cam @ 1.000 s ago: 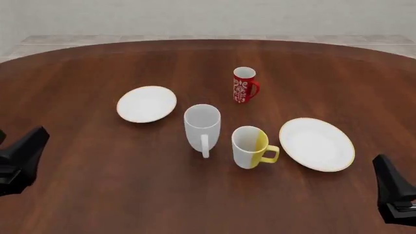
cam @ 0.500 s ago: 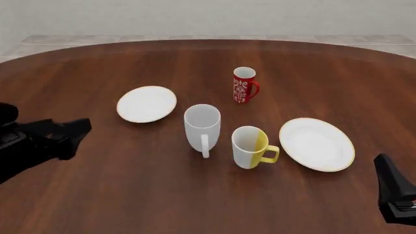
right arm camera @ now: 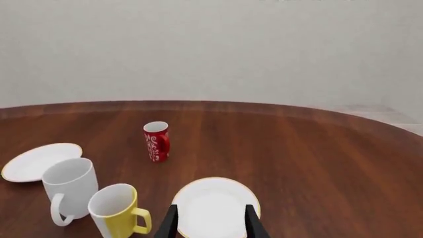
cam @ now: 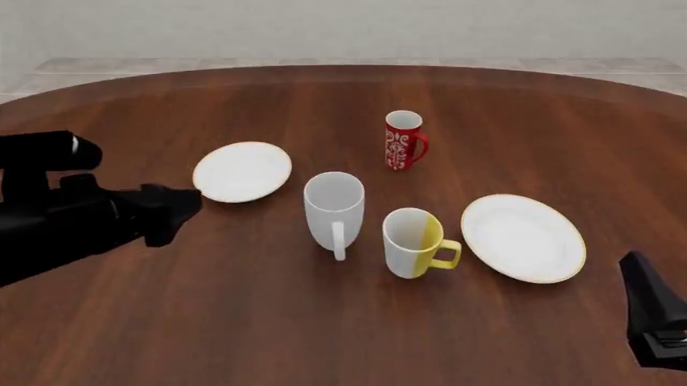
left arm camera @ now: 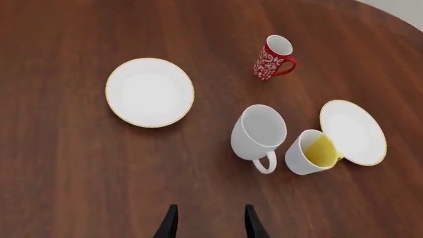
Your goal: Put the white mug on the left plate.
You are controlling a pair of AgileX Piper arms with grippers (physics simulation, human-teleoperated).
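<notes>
- While the right gripper (cam: 652,326) sits parked at the near right corner just as it did a second ago, the left gripper (cam: 177,207) has swung in from the near left edge and now hangs above the desk (cam: 215,322), just short of the left plate (cam: 241,171).
- Both grippers are released and carry nothing; each wrist view shows two fingertips apart with bare space between.
- The white mug (cam: 334,211) has not moved: upright on the desk, handle toward the arms, between the left plate and the white-and-yellow mug (cam: 413,242), which stands just beside it.
- I judge the approach only begun; the left arm must travel on rightward to reach the mug.
- The desk is dark, glossy, rounded wood. Beyond it lie a pale floor strip and a plain light wall.
</notes>
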